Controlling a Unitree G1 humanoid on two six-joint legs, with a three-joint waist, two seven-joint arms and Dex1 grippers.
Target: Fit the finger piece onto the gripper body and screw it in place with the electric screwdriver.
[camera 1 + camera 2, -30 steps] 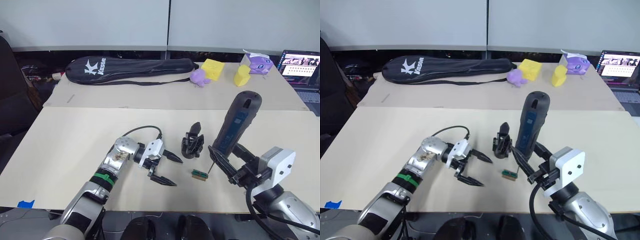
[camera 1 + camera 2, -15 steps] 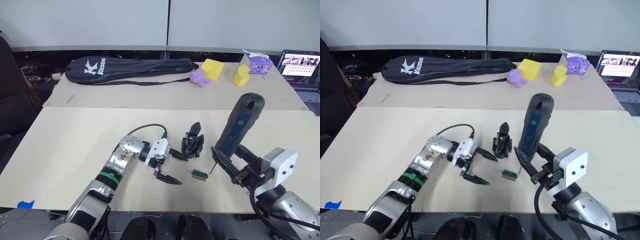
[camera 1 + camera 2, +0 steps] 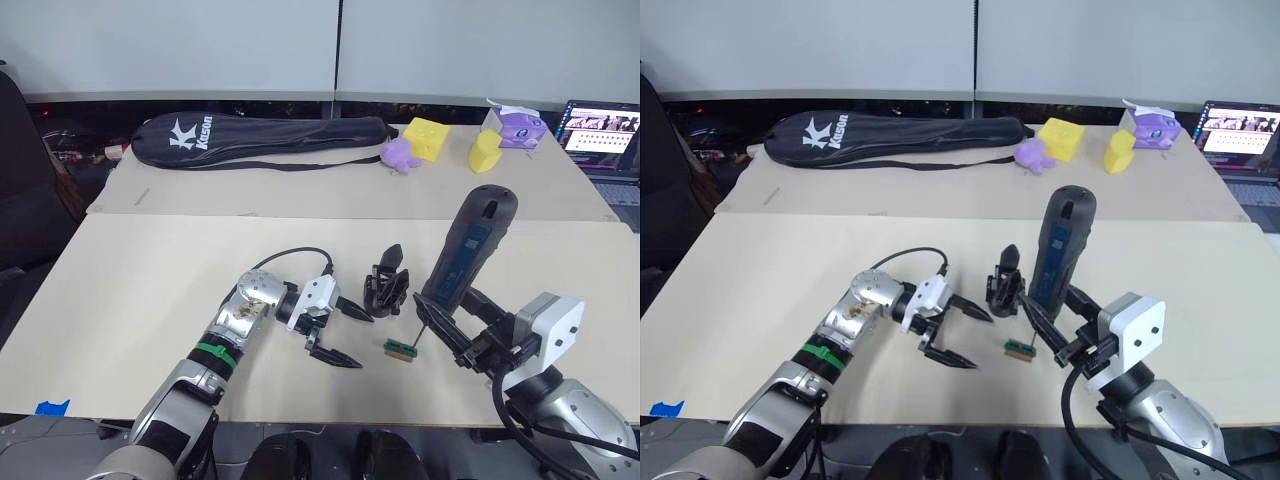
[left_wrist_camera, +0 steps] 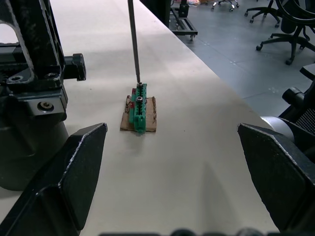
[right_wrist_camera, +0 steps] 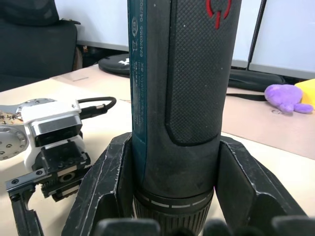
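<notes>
Screwdriver pinched in right gripper, bit on green block; left gripper jaws spread, empty; gripper body w/ finger piece upright, screwing not yet done.

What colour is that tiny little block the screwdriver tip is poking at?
Bright green with dark screws, the tiny rectangular block sits on a brown scrap; the left wrist view shows it best.

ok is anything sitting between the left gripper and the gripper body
Nothing visible does. The open left gripper sits just left of the gripper body, with only bare table between. The small green block lies off to the side, under the electric screwdriver bit.
</notes>
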